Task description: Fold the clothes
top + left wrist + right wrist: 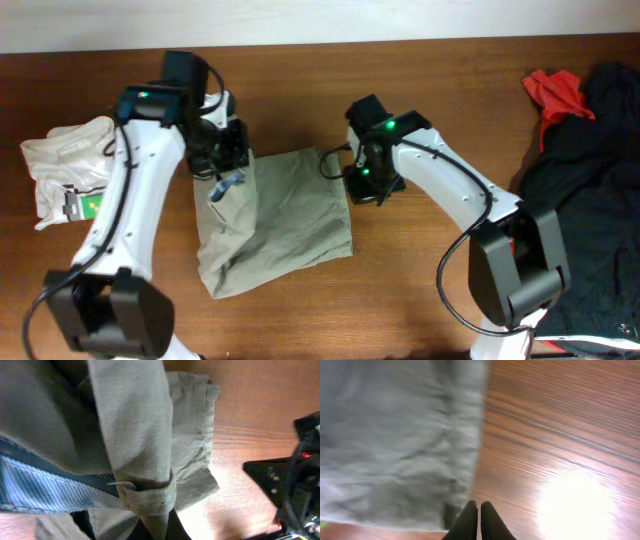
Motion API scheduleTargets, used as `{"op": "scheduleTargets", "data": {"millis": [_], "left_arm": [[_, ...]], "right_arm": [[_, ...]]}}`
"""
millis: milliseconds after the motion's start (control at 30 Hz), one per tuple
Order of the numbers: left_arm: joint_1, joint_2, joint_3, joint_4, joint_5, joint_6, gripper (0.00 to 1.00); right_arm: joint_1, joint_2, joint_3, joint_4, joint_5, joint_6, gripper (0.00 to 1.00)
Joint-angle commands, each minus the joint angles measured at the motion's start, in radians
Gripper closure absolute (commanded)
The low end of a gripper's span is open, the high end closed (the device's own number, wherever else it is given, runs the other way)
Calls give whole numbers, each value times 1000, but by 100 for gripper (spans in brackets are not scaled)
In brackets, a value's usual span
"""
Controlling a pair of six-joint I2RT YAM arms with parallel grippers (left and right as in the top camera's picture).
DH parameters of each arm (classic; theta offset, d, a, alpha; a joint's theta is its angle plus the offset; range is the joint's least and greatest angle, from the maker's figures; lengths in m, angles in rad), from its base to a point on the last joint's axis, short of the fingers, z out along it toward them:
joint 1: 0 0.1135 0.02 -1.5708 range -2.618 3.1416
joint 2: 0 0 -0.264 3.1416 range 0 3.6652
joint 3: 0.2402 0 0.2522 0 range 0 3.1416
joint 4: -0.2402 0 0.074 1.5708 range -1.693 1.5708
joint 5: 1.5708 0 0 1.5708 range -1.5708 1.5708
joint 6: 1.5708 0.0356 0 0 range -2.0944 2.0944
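Note:
The khaki trousers (275, 220) lie folded into a rough rectangle at the table's middle. My left gripper (222, 172) is at their far left corner, shut on a fold of the waistband with a belt loop (150, 497); pale striped lining (45, 490) shows beside it. My right gripper (362, 178) is at the trousers' far right edge, fingers shut (479, 520) and empty over bare wood just beside the cloth edge (400, 445).
A small white garment with a green label (70, 170) lies at the left. Black (590, 200) and red (555, 92) garments are piled at the right edge. The brown wooden table (420, 290) surrounds the trousers.

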Motion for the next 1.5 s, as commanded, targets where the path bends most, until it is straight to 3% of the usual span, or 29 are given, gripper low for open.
{"op": "scheduleTargets", "data": {"millis": [0, 167, 200, 233, 300, 367, 433, 467, 600, 633, 933, 1033, 1133, 1267, 1333, 1400, 1467], "left_arm": [[-80, 68, 16, 15, -9, -22, 99], [-224, 184, 16, 13, 11, -49, 99], [-249, 195, 16, -9, 49, -47, 82], [-257, 195, 17, -27, 69, -47, 58], [-246, 183, 69, -97, 68, -2, 54], [-206, 181, 176, -156, -45, 3, 52], [-139, 181, 302, -155, -165, 7, 27], [-104, 181, 325, -113, -202, 23, 26], [4, 217, 298, 75, -264, 106, 35], [20, 244, 294, 100, -264, 119, 36], [50, 565, 294, 11, -261, 127, 37], [50, 603, 294, -82, -262, 127, 36], [50, 618, 294, -202, -265, 127, 31], [49, 621, 294, -396, -264, 126, 31], [42, 617, 286, -423, -218, 127, 33], [26, 615, 284, -422, -112, 168, 40], [26, 599, 286, -400, -109, 168, 42]], "right_arm": [[-43, -6, -8, -29, 55, -10, 92], [-87, -6, -8, -60, 55, -10, 91], [-97, -6, -8, -68, 55, -10, 92], [-108, -6, -8, -73, 55, -10, 92], [-129, -6, -6, -78, 55, -10, 92], [-153, -8, 11, -101, 54, -11, 92], [-158, -13, 66, -161, -8, -71, 96], [-155, -13, 92, -190, -68, -114, 95], [-85, -13, 148, -276, -506, -391, 96], [-56, -13, 142, -267, -546, -396, 96], [177, -9, -60, -60, -549, -338, 95], [182, -8, -168, 1, -478, -283, 95], [137, -8, -263, 76, -230, -167, 95], [-9, -8, -291, 188, 28, -111, 95], [-80, -8, -288, 269, 53, -111, 94], [-144, -10, -224, 219, 51, -112, 89], [-169, -18, -135, 101, 55, -124, 89]]}}
